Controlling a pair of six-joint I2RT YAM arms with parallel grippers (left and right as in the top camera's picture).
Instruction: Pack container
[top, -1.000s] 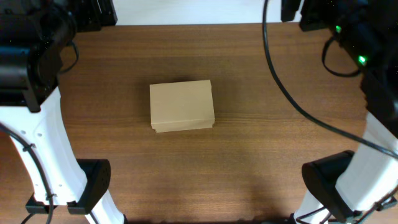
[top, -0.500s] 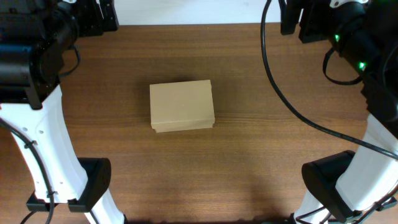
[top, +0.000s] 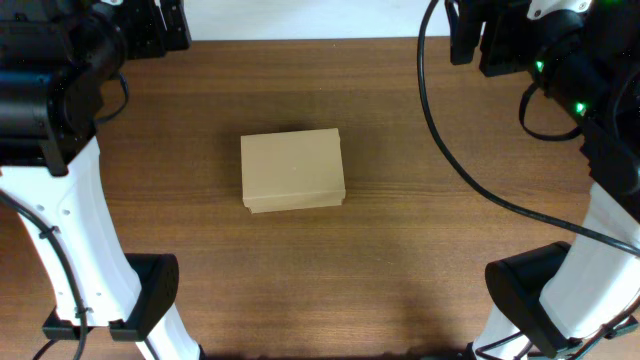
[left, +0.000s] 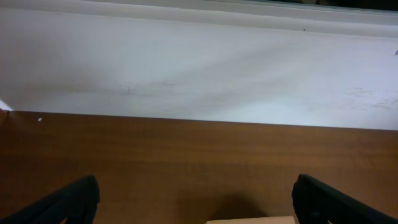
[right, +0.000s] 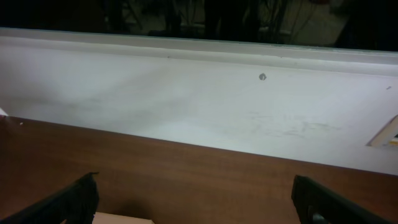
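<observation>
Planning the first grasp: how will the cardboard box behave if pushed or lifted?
The box lies flat and low, so it should slide rather than tip on the smooth table. Being cardboard, it is probably light and may dent if squeezed.

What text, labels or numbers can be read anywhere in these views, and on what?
No readable text in any view.
container: plain tan cardboard, no print or label on the faces that show.
green lights, upper right of the overhead view: lamps only, no characters.
tan patch on the white wall, right wrist view: cut off by the frame edge, nothing legible on it.
</observation>
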